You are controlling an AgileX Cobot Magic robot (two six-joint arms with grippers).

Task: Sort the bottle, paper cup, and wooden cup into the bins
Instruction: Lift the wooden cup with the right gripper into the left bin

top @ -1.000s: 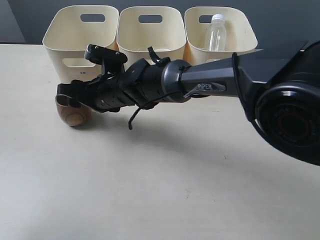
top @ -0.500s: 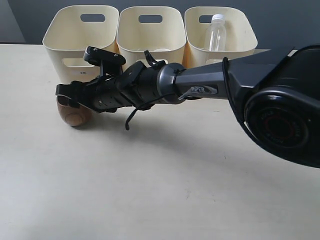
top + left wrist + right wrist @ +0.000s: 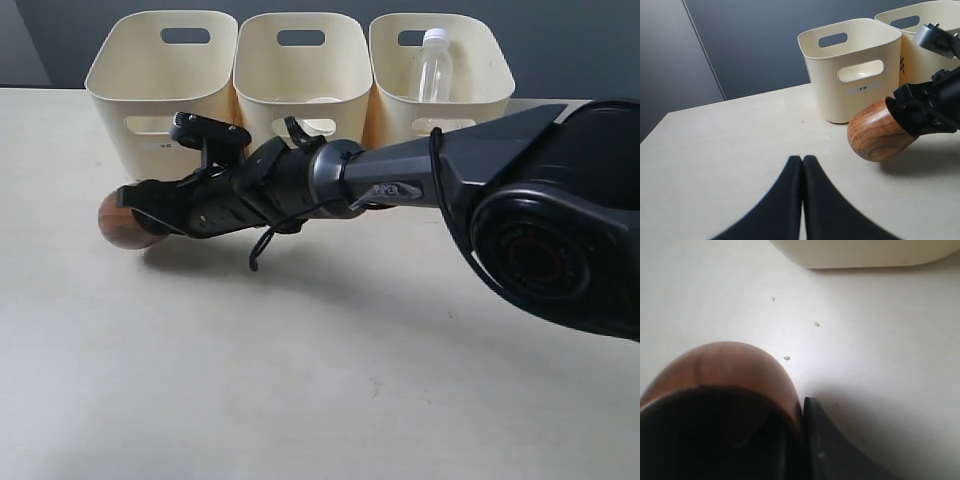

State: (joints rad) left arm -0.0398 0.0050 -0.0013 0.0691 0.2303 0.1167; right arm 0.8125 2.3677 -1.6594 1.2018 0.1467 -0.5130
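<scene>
The wooden cup [image 3: 118, 221] is tipped on its side just above the table, in front of the left bin [image 3: 130, 92]. My right gripper [image 3: 142, 206] has reached across and is shut on its rim, one finger inside the cup and one outside [image 3: 816, 426]. The left wrist view shows the cup [image 3: 875, 134] hanging from that gripper [image 3: 920, 111]. The clear bottle [image 3: 433, 68] stands in the right bin [image 3: 485, 75]. A pale round edge shows low inside the middle bin [image 3: 262, 72]; I cannot tell whether it is the paper cup. My left gripper [image 3: 802, 159] is shut and holds nothing.
The three cream bins stand in a row along the table's far edge against a dark wall. The right arm [image 3: 420, 170] stretches low across the front of the middle and right bins. Small crumbs [image 3: 816, 324] lie on the table below the cup.
The wooden cup has shifted slightly left as the right gripper closed on it. The left gripper has not visibly moved.
</scene>
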